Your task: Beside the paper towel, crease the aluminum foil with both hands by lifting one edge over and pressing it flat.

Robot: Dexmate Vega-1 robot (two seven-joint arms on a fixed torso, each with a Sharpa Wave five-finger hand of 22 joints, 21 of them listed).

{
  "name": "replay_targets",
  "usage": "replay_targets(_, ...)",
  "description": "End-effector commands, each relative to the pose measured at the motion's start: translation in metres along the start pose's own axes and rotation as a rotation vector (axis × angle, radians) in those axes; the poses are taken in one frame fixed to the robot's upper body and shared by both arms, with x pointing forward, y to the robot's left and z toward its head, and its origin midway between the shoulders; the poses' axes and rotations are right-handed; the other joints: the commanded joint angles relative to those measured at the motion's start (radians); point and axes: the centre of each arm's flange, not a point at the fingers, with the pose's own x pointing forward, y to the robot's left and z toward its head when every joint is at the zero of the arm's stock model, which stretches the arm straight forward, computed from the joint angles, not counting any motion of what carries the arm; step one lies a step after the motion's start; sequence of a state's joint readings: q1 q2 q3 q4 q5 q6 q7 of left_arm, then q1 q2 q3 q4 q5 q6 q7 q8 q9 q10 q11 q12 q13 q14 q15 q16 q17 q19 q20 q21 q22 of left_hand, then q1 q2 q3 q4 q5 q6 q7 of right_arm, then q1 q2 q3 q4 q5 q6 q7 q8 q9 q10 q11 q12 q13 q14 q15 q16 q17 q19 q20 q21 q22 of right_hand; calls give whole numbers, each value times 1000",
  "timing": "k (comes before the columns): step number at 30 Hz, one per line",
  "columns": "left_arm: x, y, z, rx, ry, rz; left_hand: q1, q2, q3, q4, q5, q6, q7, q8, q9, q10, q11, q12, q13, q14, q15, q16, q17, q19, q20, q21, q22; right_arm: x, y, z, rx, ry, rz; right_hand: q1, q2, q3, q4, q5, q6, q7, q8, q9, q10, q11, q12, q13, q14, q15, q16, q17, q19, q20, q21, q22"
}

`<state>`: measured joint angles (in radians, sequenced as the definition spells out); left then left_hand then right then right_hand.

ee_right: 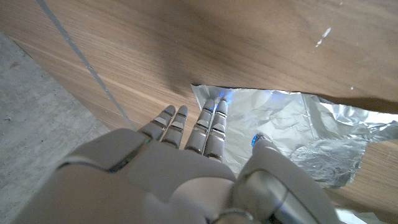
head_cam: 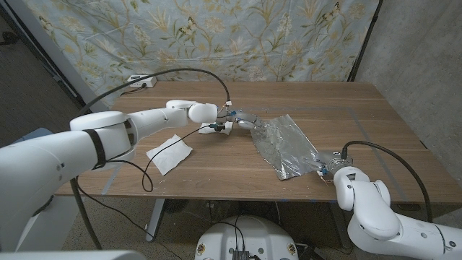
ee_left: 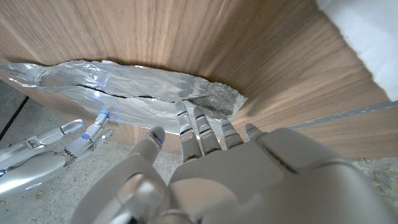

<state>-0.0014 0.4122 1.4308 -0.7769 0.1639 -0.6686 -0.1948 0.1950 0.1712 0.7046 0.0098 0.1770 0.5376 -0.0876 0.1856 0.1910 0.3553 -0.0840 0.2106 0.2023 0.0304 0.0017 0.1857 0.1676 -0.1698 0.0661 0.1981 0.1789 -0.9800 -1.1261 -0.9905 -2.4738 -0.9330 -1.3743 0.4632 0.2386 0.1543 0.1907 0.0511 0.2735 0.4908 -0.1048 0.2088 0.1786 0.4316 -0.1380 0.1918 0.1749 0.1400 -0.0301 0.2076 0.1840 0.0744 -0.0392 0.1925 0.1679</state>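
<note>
The crinkled silver sheet of aluminum foil (head_cam: pixel 285 145) lay on the brown wooden table (head_cam: pixel 216 162), just right of the white paper towel (head_cam: pixel 170 153) w/ a strip of bare wood between them, not touching. Its long axis ran diagonally, from a far corner at the towel's far-right side to a near corner by the table's front edge, well right of the towel. The left hand (head_cam: pixel 232 118) sat at that far corner, so it was the nearer hand for the far edge; in the left wrist view its fingers (ee_left: pixel 193 127) were held together and reached onto the foil's crumpled rim, probably touching it, though a real pinch couldn't be told. The right hand (head_cam: pixel 328 167) was at the near corner, farthest from the towel; in the right wrist view its fingers (ee_right: pixel 208 124) lay straight and close together over the foil's corner, thumb apart, nothing plainly gripped. Judgement: w/ a hand at each end of the diagonal, the fold would likely go across the short axis, one end carried toward the other. Open room: bare wood on the foil's side away from the towel and behind it; the near corner was close to the front edge, so little slack there.
</note>
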Motion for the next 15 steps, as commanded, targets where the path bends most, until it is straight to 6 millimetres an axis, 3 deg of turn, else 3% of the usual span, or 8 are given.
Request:
replay_targets(1,-9,0,-6,0,10,6,11,-3,0,2,-3,-1,2,7,3,1,-2,6,3,8,-2,-2,1,-59,7,6,3,8,12,0,6,-5,41,8,-3,10,-1,-4,5,-4,1,3,-2,-4,-4,4,10,-3,6,3,8,1,3,2)
replay_targets(15,-16,-1,-9,-3,23,13,12,-3,1,2,-3,0,3,8,3,0,-3,6,3,8,-3,-2,1,-59,7,6,3,-6,-19,5,-24,-49,-36,8,-3,14,-1,-6,9,-5,-1,3,1,-7,-4,5,13,-2,5,4,9,2,2,2)
